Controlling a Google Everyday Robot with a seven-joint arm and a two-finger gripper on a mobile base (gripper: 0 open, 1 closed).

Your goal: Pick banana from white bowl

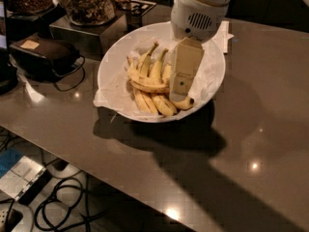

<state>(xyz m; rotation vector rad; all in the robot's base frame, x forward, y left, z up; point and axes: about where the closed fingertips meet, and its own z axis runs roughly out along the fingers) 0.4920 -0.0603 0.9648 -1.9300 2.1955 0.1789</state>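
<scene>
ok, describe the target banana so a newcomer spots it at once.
Find the white bowl on the grey table. Beside the gripper hanging over it, the banana lies crosswise atop straighter bananas; it alone curves strongly.
</scene>
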